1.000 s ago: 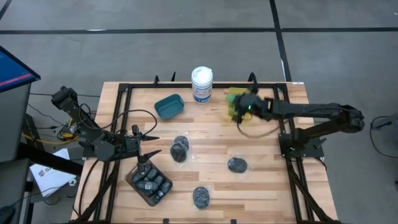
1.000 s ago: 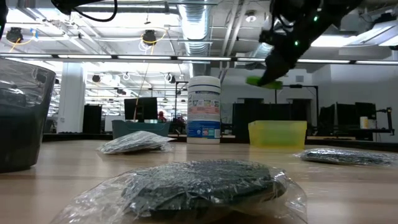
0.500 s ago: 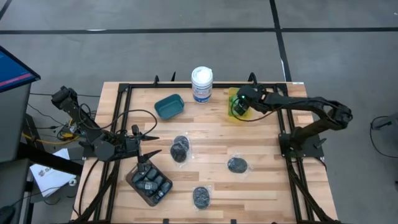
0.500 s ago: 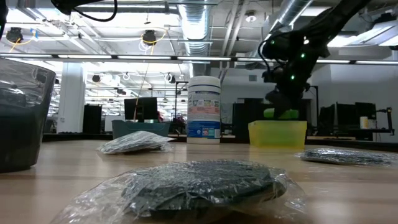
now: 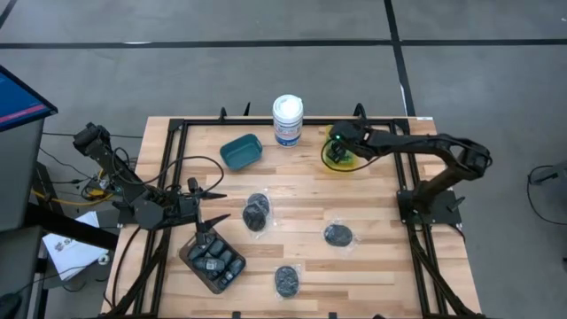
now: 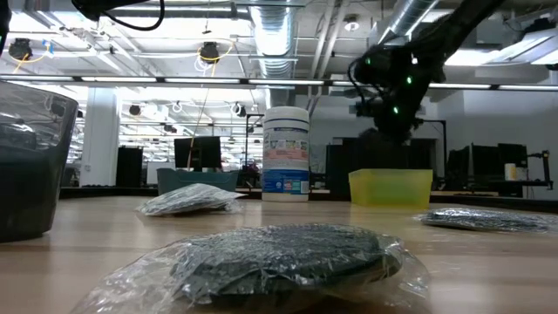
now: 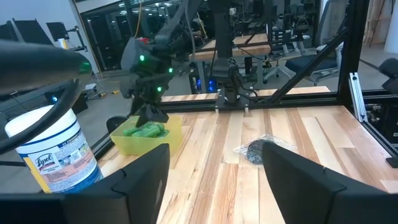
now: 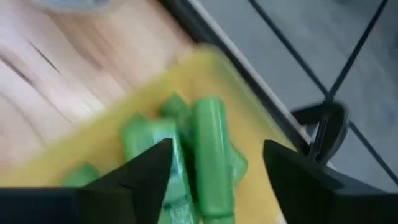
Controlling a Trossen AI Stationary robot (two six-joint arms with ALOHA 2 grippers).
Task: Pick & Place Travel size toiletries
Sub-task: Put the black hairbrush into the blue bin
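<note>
The right gripper point(image 5: 337, 151) is held directly above the yellow container point(image 5: 347, 164), fingers spread apart and empty, with the green mini bottles point(image 8: 208, 155) piled inside the container just beneath them.

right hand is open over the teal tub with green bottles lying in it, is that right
Not quite. The right hand is open, and green bottles do lie below it, but the tub is the yellow tub, not the teal one. The right wrist view shows the yellow walls around the bottles; the high view shows the hand over that tub.
</note>
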